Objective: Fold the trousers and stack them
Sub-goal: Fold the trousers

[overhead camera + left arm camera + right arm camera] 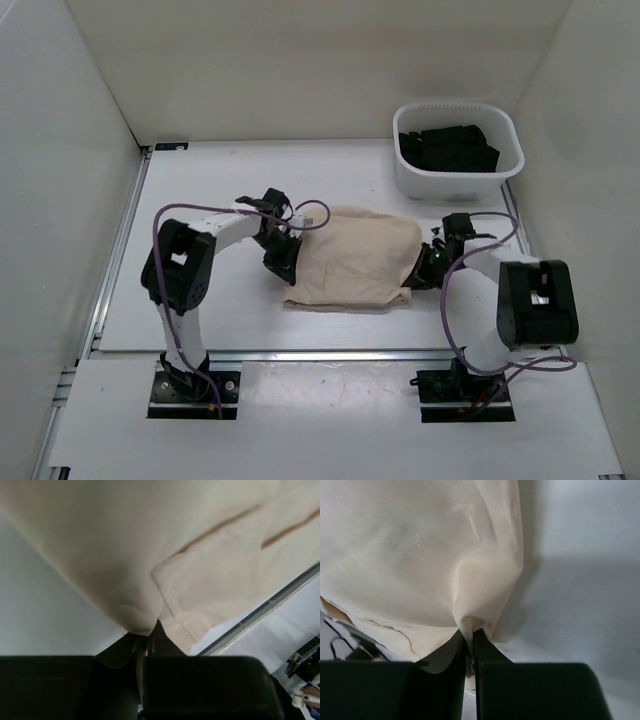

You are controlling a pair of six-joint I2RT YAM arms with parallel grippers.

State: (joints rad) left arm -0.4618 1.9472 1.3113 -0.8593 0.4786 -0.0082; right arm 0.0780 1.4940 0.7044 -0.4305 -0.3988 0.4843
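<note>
Arms (225,232) bent inward | left fingers (162,645) pinch trousers (355,260) | right fingers (487,652) too

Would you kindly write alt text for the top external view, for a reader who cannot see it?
A folded pair of beige trousers rests on a white table, pinched by the left gripper at its left edge and the right gripper at its right edge. A white basket holding black garments stands at the far right corner.
</note>
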